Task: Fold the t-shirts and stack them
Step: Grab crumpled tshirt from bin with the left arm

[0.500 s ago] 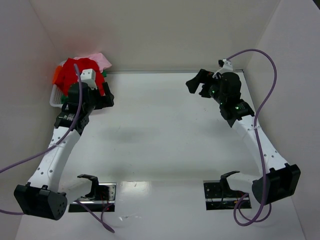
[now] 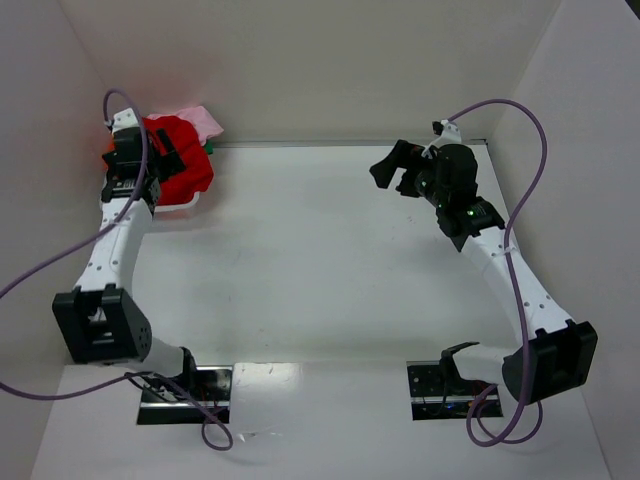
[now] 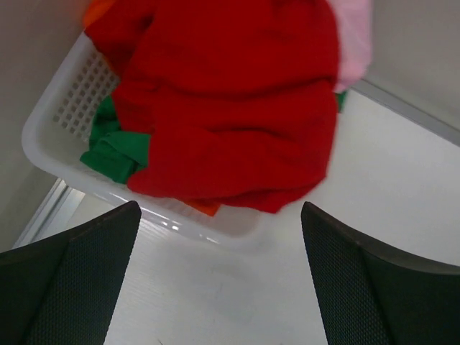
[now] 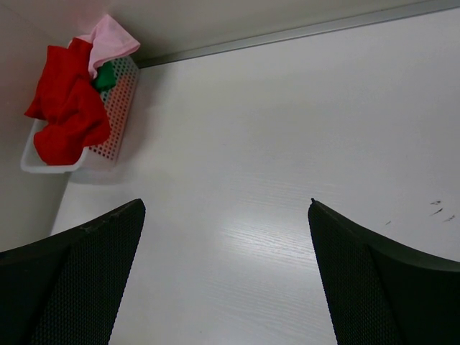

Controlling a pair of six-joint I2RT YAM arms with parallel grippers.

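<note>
Top view, upper left corner of the frame: the white basket (image 2: 190, 205) sits against the back wall with the t-shirts heaped in it. The red shirt (image 2: 185, 170) is on top and the pink shirt (image 2: 203, 120) pokes out behind it.

The left gripper (image 2: 168, 152) hangs right over that heap. In the left wrist view its two black fingers (image 3: 79, 280) sit in the lower corners of the frame, spread wide with nothing between them. The red shirt fills the upper middle and spills over the basket's near rim, just above the gap between the fingertips. No pad touches cloth. The green shirt (image 3: 115, 147) is bunched at the left under the red. A sliver of the orange shirt (image 3: 205, 208) peeks out below the red hem, and the pink runs up the right edge.

In the upper right of the top view, the right gripper (image 2: 395, 172) hovers above the bare white table (image 2: 320, 270), well apart from the basket. Its fingers (image 4: 374, 287) are also spread wide and hold nothing. From that wrist camera the pile is small in the upper left corner, far from both fingertips, with only tabletop in the gap.
</note>
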